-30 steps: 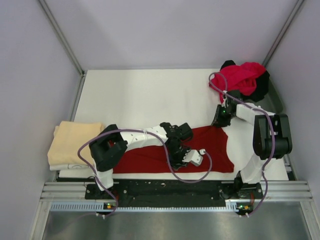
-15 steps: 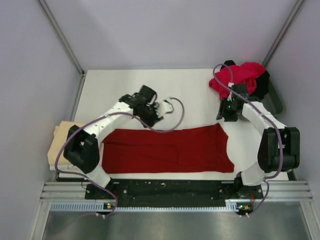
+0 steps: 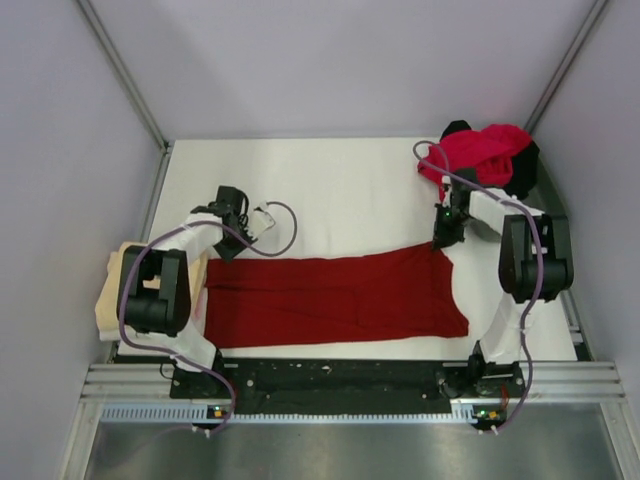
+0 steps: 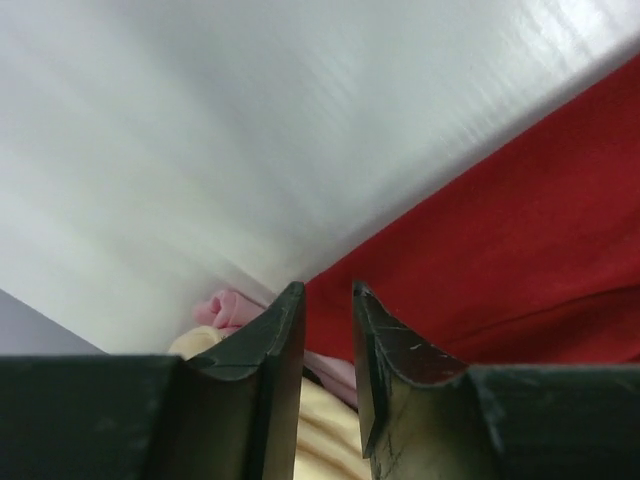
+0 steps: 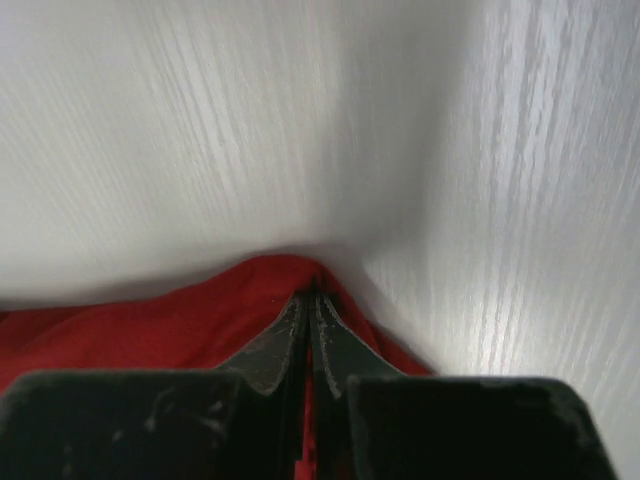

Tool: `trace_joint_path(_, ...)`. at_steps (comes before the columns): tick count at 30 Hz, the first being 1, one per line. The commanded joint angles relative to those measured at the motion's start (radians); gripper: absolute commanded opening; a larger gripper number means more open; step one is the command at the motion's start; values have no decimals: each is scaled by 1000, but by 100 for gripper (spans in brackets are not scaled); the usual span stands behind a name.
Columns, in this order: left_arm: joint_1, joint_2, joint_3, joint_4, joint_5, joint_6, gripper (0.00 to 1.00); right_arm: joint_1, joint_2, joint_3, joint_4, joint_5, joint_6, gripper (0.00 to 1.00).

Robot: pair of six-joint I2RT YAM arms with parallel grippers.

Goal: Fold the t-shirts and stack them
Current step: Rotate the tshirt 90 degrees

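The dark maroon t-shirt [image 3: 340, 298] lies flat as a long band across the near part of the white table. My right gripper [image 3: 443, 238] is shut on its far right corner, and the right wrist view shows the maroon cloth [image 5: 200, 320] pinched between the jaws [image 5: 312, 296]. My left gripper [image 3: 238, 218] hovers just beyond the shirt's far left corner, jaws slightly apart and empty [image 4: 326, 292], with the maroon shirt [image 4: 520, 250] in front of it. The pale beige t-shirt [image 3: 135, 285] lies folded at the left edge. The bright red t-shirt [image 3: 488, 152] and the black t-shirt [image 3: 525, 165] lie bunched at the far right.
A grey-green tray [image 3: 546, 205] sits under the bunched pile at the far right corner. Grey walls close in the table on both sides and at the back. The arm bases and a metal rail [image 3: 340, 385] run along the near edge. White table top [image 3: 330, 190] shows beyond the shirt.
My left arm has swung from over the shirt's middle out to its far left corner. My right gripper dipped back to the far right corner. The shirt now lies uncovered.
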Motion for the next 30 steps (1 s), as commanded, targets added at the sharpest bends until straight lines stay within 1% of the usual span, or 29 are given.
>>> trace_joint_path(1, 5, -3, -90, 70, -23, 50, 30, 7, 115, 164, 20, -41, 5, 0)
trace_joint_path(3, 5, -16, -126, 71, -14, 51, 29, 10, 183, 260, 14, -46, 13, 0)
trace_joint_path(6, 5, -41, -162, 48, -11, 48, 29, 19, 309, 447, -3, -78, 16, 0)
trace_joint_path(10, 3, -119, -225, -46, 72, 54, 29, 76, 471, 710, -43, -121, 24, 0)
trace_joint_path(11, 3, -139, -251, -67, 77, 67, 29, 91, 513, 778, -46, -133, 24, 0)
trace_joint_path(12, 0, -163, -278, -89, 122, 77, 29, 110, 543, 851, -53, -143, 28, 0)
trace_joint_path(13, -3, -188, -312, -112, 140, 93, 29, 125, 582, 914, -60, -150, 33, 1)
trace_joint_path(14, -7, -213, -346, -126, 155, 108, 29, 139, 615, 1001, -63, -155, 41, 4)
trace_joint_path(16, -20, -272, -413, -173, 180, 145, 30, 162, 657, 1099, -64, -155, 62, 8)
trace_joint_path(17, -27, -309, -436, -199, 193, 166, 30, 168, 671, 1139, -64, -150, 76, 11)
trace_joint_path(19, -29, -390, -459, -282, 230, 200, 30, 176, 673, 1181, -63, -147, 91, 20)
trace_joint_path(20, -29, -439, -453, -328, 256, 211, 30, 177, 656, 1181, -61, -143, 93, 24)
trace_joint_path(21, -27, -494, -429, -369, 276, 215, 31, 177, 628, 1169, -63, -127, 87, 33)
trace_joint_path(22, -26, -510, -395, -400, 301, 206, 31, 176, 592, 1145, -63, -101, 73, 37)
trace_joint_path(24, -21, -507, -326, -417, 302, 145, 34, 177, 492, 1076, -61, -33, 44, 44)
trace_joint_path(27, -15, -480, -248, -310, 206, 27, 38, 176, 325, 900, -61, 87, 7, 54)
trace_joint_path(30, -6, -428, -193, -253, 157, -36, 41, 164, 121, 648, -60, 167, 2, 58)
